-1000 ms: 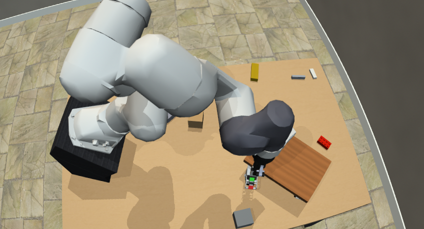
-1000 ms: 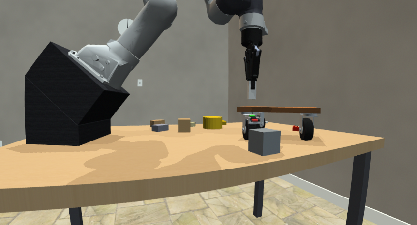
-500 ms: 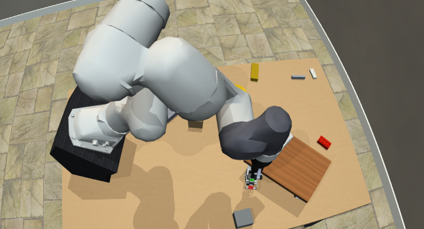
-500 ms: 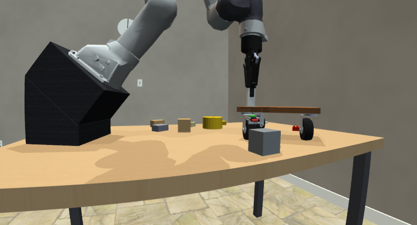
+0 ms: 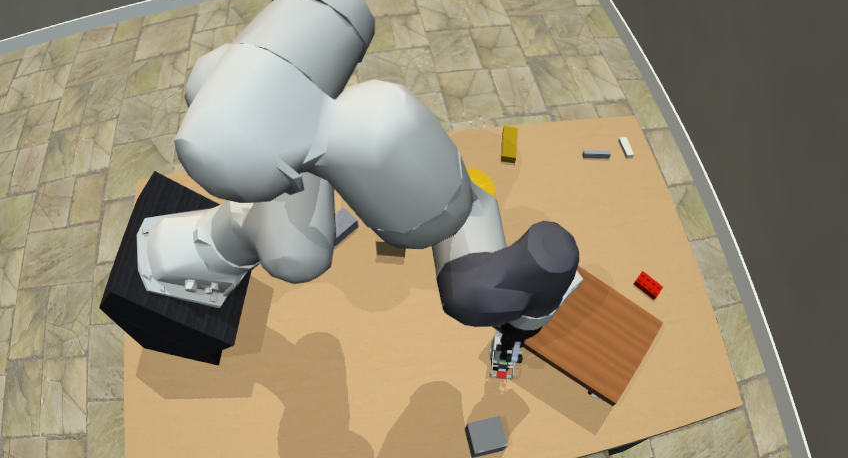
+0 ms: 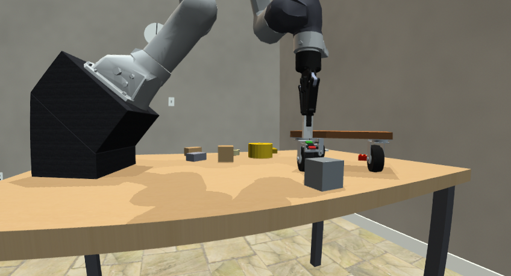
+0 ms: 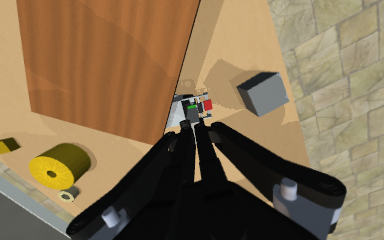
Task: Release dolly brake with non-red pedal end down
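The dolly is a brown wooden deck (image 5: pixel 595 334) (image 6: pixel 351 134) (image 7: pixel 104 65) standing on black caster wheels (image 6: pixel 375 158) on the table. The caster at its near left corner carries a brake pedal with a green end (image 6: pixel 308 142) (image 7: pixel 192 106) and a red end (image 5: pixel 501 374) (image 6: pixel 311 147) (image 7: pixel 208 104). My gripper (image 5: pixel 505 355) (image 6: pixel 307 129) (image 7: pixel 194 115) is shut and empty. It points straight down beside the deck's edge, with its tips just over the green end. I cannot tell whether they touch it. In the top view the gripper hides the green end.
A grey cube (image 5: pixel 486 435) (image 6: pixel 323 173) (image 7: pixel 262 93) stands close in front of the caster. A yellow cylinder (image 5: pixel 482 180) (image 6: pixel 260 149) (image 7: pixel 59 165), a tan cube (image 6: pixel 225 153), a yellow block (image 5: pixel 508 143) and a red brick (image 5: pixel 648 284) lie around. The black robot base (image 6: pixel 78 129) stands left.
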Motion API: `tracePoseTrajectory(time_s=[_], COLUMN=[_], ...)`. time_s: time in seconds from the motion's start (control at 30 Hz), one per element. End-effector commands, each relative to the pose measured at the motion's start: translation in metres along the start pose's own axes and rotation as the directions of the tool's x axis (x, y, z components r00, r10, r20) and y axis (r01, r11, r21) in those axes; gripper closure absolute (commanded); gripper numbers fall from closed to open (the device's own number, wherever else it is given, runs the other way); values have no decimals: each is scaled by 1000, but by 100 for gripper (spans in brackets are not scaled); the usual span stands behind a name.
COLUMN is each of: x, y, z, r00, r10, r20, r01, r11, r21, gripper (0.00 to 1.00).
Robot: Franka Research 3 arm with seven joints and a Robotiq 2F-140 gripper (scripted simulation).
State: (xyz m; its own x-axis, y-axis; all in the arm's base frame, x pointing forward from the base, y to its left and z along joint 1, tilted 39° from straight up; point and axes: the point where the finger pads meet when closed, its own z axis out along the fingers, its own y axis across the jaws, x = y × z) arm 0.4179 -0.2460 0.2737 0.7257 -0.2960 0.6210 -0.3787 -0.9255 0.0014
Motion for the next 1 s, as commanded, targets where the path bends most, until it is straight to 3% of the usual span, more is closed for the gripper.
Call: tracePoseTrajectory(time_s=[0.0,0.97], x=[6,6], y=[-1,-1], z=[3,6], r00=[1000,1000], r10=[8,8], r20=[-17,-17], r01=[-8,-8], r11=[1000,1000], r21=[3,3], gripper=[100,100])
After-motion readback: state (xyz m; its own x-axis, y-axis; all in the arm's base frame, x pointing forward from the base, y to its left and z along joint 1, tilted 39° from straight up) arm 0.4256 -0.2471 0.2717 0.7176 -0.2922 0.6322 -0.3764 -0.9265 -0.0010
